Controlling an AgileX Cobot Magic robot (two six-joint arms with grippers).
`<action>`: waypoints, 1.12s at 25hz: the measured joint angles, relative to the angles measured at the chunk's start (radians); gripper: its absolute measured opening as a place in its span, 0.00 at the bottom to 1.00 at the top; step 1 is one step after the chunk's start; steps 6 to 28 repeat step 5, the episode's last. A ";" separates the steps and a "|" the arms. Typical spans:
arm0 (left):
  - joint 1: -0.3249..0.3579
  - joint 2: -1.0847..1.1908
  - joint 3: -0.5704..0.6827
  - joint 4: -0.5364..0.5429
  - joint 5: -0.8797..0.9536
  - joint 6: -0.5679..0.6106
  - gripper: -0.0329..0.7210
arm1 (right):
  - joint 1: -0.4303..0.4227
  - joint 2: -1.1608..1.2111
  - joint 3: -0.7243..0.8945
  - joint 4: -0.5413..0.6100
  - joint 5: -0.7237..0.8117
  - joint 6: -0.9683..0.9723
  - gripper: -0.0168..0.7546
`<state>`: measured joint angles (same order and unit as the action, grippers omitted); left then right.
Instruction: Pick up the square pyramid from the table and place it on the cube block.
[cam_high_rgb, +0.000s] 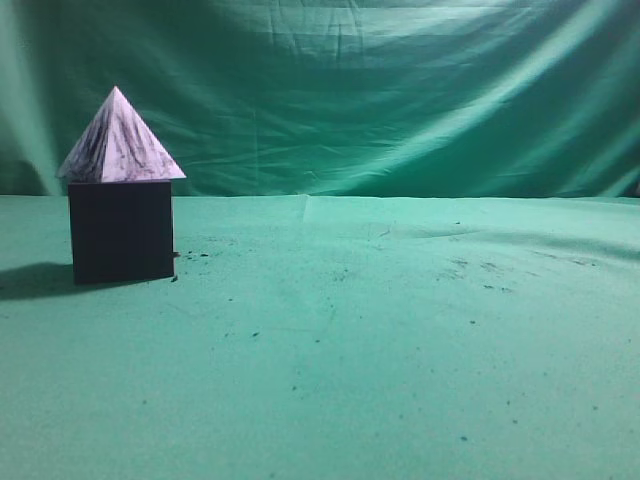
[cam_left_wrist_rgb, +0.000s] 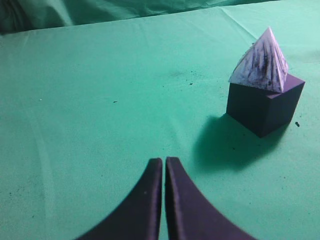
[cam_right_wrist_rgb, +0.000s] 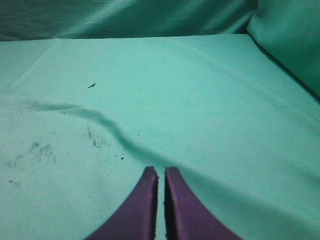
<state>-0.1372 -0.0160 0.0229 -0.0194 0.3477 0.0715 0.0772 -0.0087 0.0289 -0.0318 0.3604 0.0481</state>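
Note:
The white square pyramid (cam_high_rgb: 121, 140) with dark marbled streaks sits upright on top of the dark cube block (cam_high_rgb: 122, 232) at the left of the green table (cam_high_rgb: 400, 350). In the left wrist view the pyramid (cam_left_wrist_rgb: 261, 64) rests on the cube (cam_left_wrist_rgb: 264, 104) at the upper right, well away from my left gripper (cam_left_wrist_rgb: 163, 162), which is shut and empty. My right gripper (cam_right_wrist_rgb: 160, 171) is shut and empty over bare cloth; pyramid and cube are out of its view. Neither gripper shows in the exterior view.
A green cloth backdrop (cam_high_rgb: 400, 90) hangs behind the table. A raised wrinkle in the cloth (cam_right_wrist_rgb: 105, 122) runs ahead of my right gripper. Small dark specks (cam_high_rgb: 480, 275) dot the table.

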 joint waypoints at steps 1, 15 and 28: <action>0.000 0.000 0.000 0.000 0.000 0.000 0.04 | 0.000 0.000 -0.001 0.000 0.000 0.000 0.02; 0.000 0.000 0.000 0.000 0.000 0.000 0.04 | 0.000 0.000 -0.001 0.000 0.004 0.000 0.02; 0.000 0.000 0.000 0.000 0.000 0.000 0.04 | 0.000 0.000 -0.001 0.000 0.004 0.000 0.02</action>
